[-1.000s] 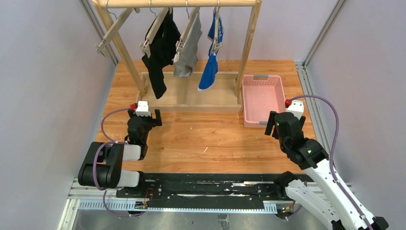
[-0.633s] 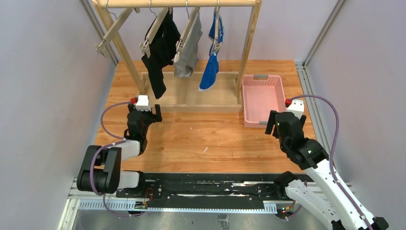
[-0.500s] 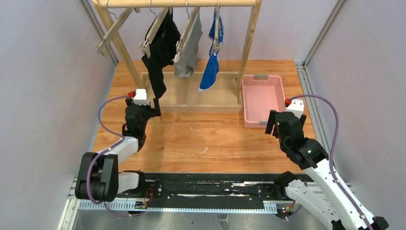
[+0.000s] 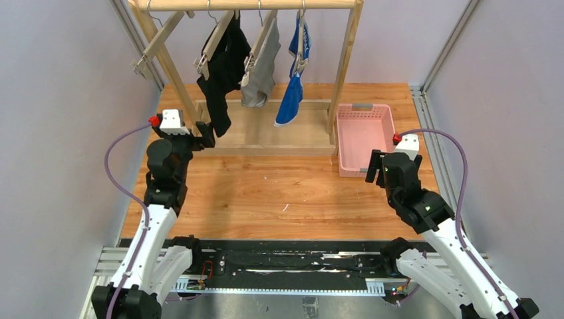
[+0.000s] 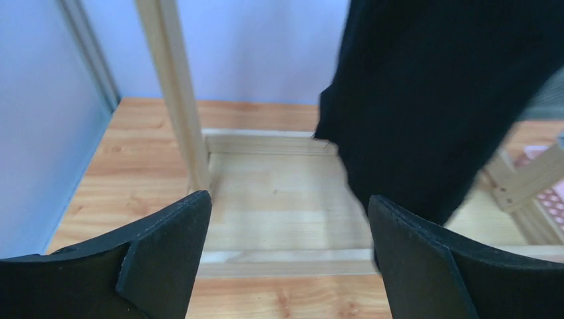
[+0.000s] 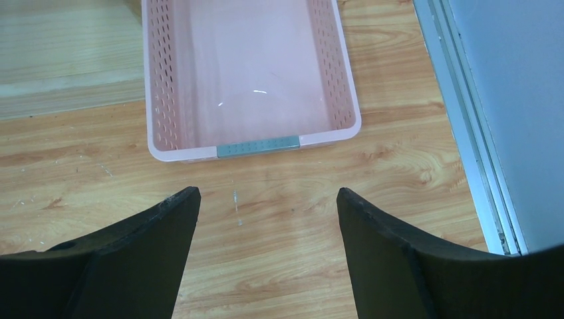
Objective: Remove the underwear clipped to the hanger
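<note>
Three briefs hang clipped to hangers on a wooden rack (image 4: pixel 342 66): black (image 4: pixel 223 73), grey (image 4: pixel 261 66) and bright blue with white trim (image 4: pixel 292 93). My left gripper (image 4: pixel 201 135) is open and empty, raised just left of the black brief's lower end. In the left wrist view the black brief (image 5: pixel 439 100) hangs ahead and to the right, just beyond the right finger (image 5: pixel 425 259). My right gripper (image 4: pixel 374 166) is open and empty, near the front of the pink basket (image 4: pixel 362 174); the basket (image 6: pixel 256 147) shows in the right wrist view.
The rack's left post (image 5: pixel 174 93) stands ahead of my left gripper, and its base board (image 4: pixel 266 136) lies on the wooden table. Grey walls close in on both sides. A metal rail (image 6: pixel 465 126) runs along the table's right edge.
My left arm has stretched out and risen, carrying its open gripper away from the table toward the black brief's lower end. The right arm has barely moved.
</note>
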### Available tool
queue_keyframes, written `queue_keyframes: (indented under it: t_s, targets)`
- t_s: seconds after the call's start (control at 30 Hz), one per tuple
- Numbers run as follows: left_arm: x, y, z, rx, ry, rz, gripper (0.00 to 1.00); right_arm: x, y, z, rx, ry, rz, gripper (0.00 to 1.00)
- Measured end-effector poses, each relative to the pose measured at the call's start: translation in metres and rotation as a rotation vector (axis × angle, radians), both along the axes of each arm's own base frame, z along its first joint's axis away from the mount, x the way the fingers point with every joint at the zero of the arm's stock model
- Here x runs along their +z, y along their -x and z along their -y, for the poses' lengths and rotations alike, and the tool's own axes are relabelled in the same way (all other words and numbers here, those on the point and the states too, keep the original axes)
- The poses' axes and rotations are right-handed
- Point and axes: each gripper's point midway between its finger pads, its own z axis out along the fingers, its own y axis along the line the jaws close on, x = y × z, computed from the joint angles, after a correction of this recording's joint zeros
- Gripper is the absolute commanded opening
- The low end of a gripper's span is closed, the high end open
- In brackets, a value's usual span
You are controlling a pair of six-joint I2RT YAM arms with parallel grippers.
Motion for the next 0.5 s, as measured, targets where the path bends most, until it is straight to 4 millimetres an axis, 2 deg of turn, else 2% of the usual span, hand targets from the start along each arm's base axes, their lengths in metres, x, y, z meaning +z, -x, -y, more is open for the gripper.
queue_keyframes:
  t_s: [0.13, 0.27, 0.5]
  targets:
    - [0.042, 0.006, 0.020, -0.108, -0.026, 0.004, 0.98, -0.003, -0.003, -0.005, 0.020, -0.002, -0.011, 0.78]
    - [0.072, 0.013, 0.042, -0.215, -0.073, -0.031, 0.98, -0.006, -0.007, -0.012, 0.046, -0.010, -0.023, 0.77]
    - [0.126, 0.037, 0.058, -0.311, -0.082, -0.028, 0.98, -0.010, -0.008, -0.019, 0.083, -0.021, -0.031, 0.69]
